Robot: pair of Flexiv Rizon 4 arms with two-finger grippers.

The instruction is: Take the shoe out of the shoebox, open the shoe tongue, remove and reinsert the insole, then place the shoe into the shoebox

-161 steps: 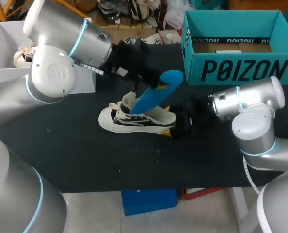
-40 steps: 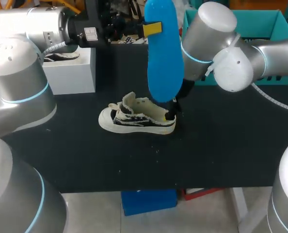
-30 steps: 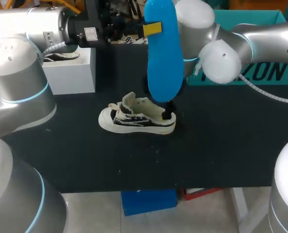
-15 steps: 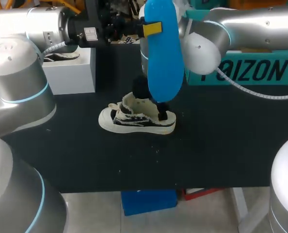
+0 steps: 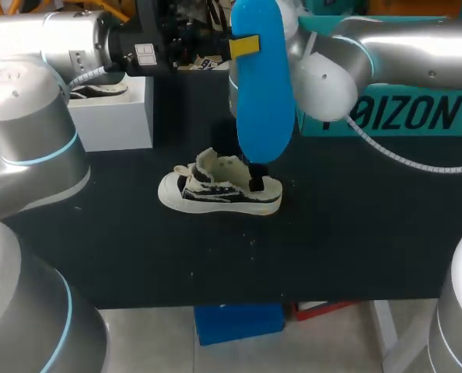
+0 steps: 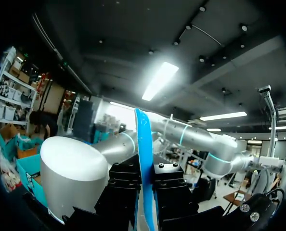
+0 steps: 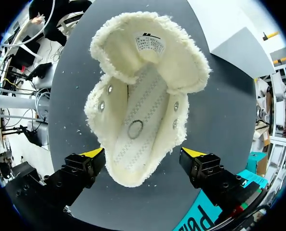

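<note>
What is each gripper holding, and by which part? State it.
The left gripper holds the blue insole, pinched near its upper end. The right gripper is open, astride the heel of the shoe, holding nothing.

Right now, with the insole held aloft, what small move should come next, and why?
Probably the right gripper should close on the heel of the shoe to steady it: its open fingers straddle the heel, the tongue is folded back, and the left gripper holds the insole above.

Over the shoe (image 5: pixel 219 186), the upright insole (image 5: pixel 264 85) and right claw (image 7: pixel 143 154) block its heel; bare desk (image 5: pixel 332 249) lies in front of it.
</note>
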